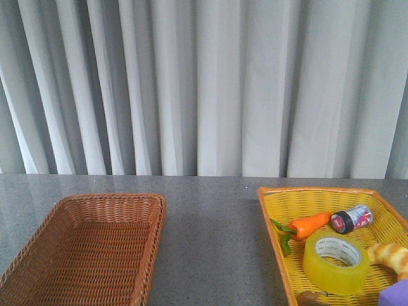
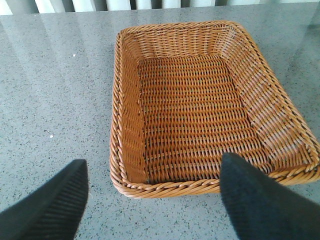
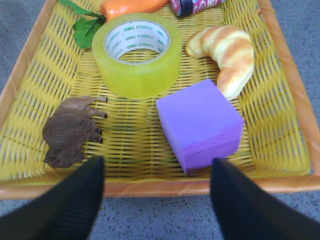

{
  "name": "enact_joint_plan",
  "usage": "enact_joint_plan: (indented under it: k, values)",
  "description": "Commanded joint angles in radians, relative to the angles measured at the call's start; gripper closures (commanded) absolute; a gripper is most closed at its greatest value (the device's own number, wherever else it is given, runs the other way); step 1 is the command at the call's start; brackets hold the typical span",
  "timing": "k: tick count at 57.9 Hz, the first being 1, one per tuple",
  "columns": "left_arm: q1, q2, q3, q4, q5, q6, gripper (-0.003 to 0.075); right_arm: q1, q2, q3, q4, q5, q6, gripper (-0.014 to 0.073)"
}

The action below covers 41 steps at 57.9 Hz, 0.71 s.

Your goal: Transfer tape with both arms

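A brown basket [image 1: 89, 248] sat on the left of the grey table [image 1: 210, 236], flat on its base. In the left wrist view the left gripper [image 2: 155, 200] hung above the table at the basket's near rim, its two fingers [image 2: 47, 205] spread wide apart and holding nothing. The basket interior [image 2: 190, 115] showed only bare weave.

Bare tabletop separated the brown basket from a yellow tray [image 1: 280, 217] on the right. A curtain [image 1: 204, 83] closed off the background.

Inside the tray, the tape [image 1: 336, 261] lay flat on its side, core opening upward, near the tray's middle. A carrot [image 1: 309, 224] with green leaves lay just beyond the tape, and a jar [image 1: 351, 218] lay on its side to the right of the carrot. A croissant [image 1: 390, 255] lay to the right of the tape.

In the right wrist view the right gripper [image 3: 157, 200] hovered over the tray's near rim [image 3: 160, 187], fingers [image 3: 65, 205] apart and empty, well short of the tape [image 3: 142, 55]. A purple block [image 3: 200, 125] sat between the gripper and the croissant [image 3: 225, 55], just beside the tape. A brown dried object [image 3: 70, 132] lay on the other side, near the tape but apart from it. Neither gripper appeared in the front view.
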Motion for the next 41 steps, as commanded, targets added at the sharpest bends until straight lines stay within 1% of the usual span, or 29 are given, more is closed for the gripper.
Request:
enact_joint_plan:
  k: [1,8,13,21,29,34,41]
  values:
    - [-0.001,0.003,-0.028,-0.011,-0.082,-0.011,0.015,-0.005,0.017,-0.031,-0.01,-0.087,0.001,0.0024]
    - [-0.006,0.02,-0.035,-0.031,-0.094,-0.011,0.015,-0.005,0.054,-0.049,-0.007,-0.111,0.003,0.0019]
    - [-0.05,0.035,-0.035,-0.08,-0.105,0.034,0.015,-0.005,0.099,-0.113,-0.007,-0.086,0.003,0.0025]
    - [-0.158,0.062,-0.034,-0.166,-0.101,0.154,0.015,-0.005,0.205,-0.264,-0.015,0.027,0.002,0.0046]
    - [-0.263,0.086,-0.034,-0.223,-0.1,0.26,0.015,-0.005,0.36,-0.437,-0.023,0.178,0.002,0.0066]
    - [-0.304,0.093,-0.034,-0.221,-0.098,0.284,0.015,-0.005,0.463,-0.538,-0.028,0.256,0.002,0.0068]
    - [-0.323,0.093,-0.034,-0.221,-0.098,0.287,0.015,-0.005,0.61,-0.671,-0.027,0.355,0.002,0.0068]
